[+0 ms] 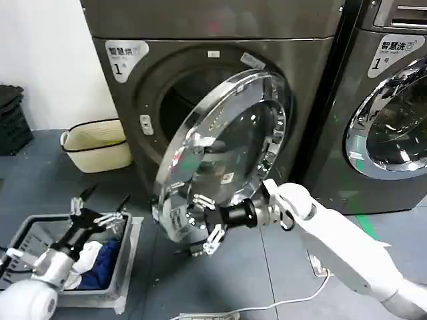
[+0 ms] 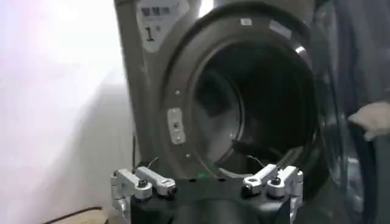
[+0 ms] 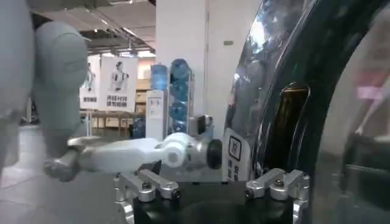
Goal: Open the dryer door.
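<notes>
Right hand [image 1: 208, 233], fingers apart, sits at the swung-out dryer door's [image 1: 227, 143] lower rim

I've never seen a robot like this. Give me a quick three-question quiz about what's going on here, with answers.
1. True or false: the dryer door is swung partly open.
2. Which gripper is at the door's lower edge? A) left gripper B) right gripper
3. What sits on the floor under the left gripper?

Key:
1. True; the drum shows behind it.
2. B; its fingers are spread open beside the rim.
3. A grey laundry basket holding clothes.
</notes>
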Motion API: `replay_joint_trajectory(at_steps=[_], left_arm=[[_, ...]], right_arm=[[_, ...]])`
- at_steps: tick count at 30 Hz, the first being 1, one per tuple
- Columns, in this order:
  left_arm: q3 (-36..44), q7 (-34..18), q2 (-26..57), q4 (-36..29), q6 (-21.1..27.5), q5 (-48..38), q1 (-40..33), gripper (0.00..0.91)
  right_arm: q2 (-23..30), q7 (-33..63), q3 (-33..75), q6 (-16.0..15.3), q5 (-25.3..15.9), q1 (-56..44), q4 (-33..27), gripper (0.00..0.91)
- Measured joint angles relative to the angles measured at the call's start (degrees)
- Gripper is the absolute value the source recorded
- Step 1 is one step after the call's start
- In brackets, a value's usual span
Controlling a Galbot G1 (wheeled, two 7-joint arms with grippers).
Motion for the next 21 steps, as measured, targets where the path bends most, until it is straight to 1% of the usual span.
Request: replay_joint_trajectory(at_steps=[6, 11, 17, 21], left_arm=[[5.3, 0.2, 3.2, 1.9, 0.7, -0.5, -4.4, 0.907], [10.3, 1.8, 6.1, 3.8, 0.4, -1.1, -9.4, 0.907], [17.0, 3.6, 8.6, 6.2, -0.5, -1.5, -15.1, 0.907], [21.8, 5.4, 9.8, 7.6, -1.0, -1.7, -18.8, 0.907]], right_arm=[[-4.7, -1.7, 3.7, 0.0, 0.4, -4.3, 4.1, 0.907], [-7.8, -2.7, 8.3, 0.3, 0.6, -9.2, 7.0, 0.907], [-10.6, -4.5, 15.4, 1.5, 0.6, -16.2, 9.7, 0.907], [-12.3, -3.1, 20.8, 2.3, 1.2, -21.1, 12.3, 0.907]])
